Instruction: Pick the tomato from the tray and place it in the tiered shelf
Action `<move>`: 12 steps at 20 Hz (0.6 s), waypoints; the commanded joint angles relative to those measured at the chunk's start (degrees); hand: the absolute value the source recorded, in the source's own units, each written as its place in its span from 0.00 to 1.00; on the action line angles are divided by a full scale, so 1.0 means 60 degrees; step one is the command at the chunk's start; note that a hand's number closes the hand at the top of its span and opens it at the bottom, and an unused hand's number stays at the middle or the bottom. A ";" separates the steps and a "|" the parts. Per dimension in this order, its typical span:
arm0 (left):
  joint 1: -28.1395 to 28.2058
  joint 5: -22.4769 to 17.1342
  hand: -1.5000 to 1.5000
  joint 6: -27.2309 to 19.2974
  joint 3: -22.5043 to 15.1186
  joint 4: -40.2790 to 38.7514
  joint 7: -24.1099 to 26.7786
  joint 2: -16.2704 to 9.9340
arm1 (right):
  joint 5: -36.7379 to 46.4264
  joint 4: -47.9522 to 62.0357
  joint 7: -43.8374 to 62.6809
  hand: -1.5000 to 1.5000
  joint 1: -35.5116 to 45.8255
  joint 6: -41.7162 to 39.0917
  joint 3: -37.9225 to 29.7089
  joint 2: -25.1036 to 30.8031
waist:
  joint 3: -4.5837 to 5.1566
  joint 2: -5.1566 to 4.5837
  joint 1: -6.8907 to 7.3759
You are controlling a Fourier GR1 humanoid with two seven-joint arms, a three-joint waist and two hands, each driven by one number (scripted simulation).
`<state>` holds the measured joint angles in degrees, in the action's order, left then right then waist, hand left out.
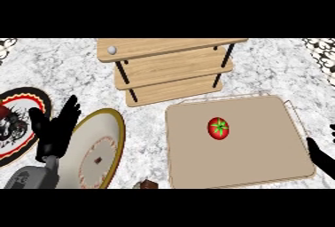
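Note:
A red tomato point(218, 128) with a green stem lies near the middle of a tan tray point(262, 155). Behind the tray stands the wooden tiered shelf point(171, 66) on black posts, with a small pale ball point(112, 49) on its top level. My left hand point(57, 128) rests open, fingers up, at the left over the rim of a plate. Only dark fingers of my right hand point(322, 156) show at the right edge, beside the tray's right side and apart from the tomato.
A cream plate with a gold rim point(104, 150) lies left of the tray. A red, black and white patterned plate point(16, 124) sits at the far left. A small dark brown object point(148, 184) shows at the lower edge. The counter is grey marble.

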<state>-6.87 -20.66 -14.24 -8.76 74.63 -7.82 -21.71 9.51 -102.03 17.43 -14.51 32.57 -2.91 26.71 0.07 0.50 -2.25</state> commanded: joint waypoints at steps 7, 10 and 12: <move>0.0642 -0.0207 0.50 0.0653 -0.0244 -0.0085 -0.0290 0.0207 | 0.1148 -0.4813 0.3970 0.00 -0.1072 -0.1599 0.1492 0.1064 | 0.0037 -0.0089 0.0357; 0.0531 -0.0060 0.50 0.0548 -0.0305 -0.0017 -0.0557 0.0169 | 0.1579 -0.5980 0.5697 0.00 -0.0868 -0.2214 0.1863 0.1466 | 0.0039 -0.0097 0.0414; 0.0222 -0.0175 0.50 0.0824 -0.0148 -0.0307 -0.0444 0.0159 | 0.1796 -0.5948 0.6851 0.00 -0.0117 -0.2634 0.2304 0.1503 | 0.0039 -0.0148 0.0517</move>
<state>-6.38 -21.57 -10.80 -8.76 76.06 -9.88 -21.76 18.48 -132.64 46.36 -19.76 21.50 8.21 33.40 -0.07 0.31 -0.10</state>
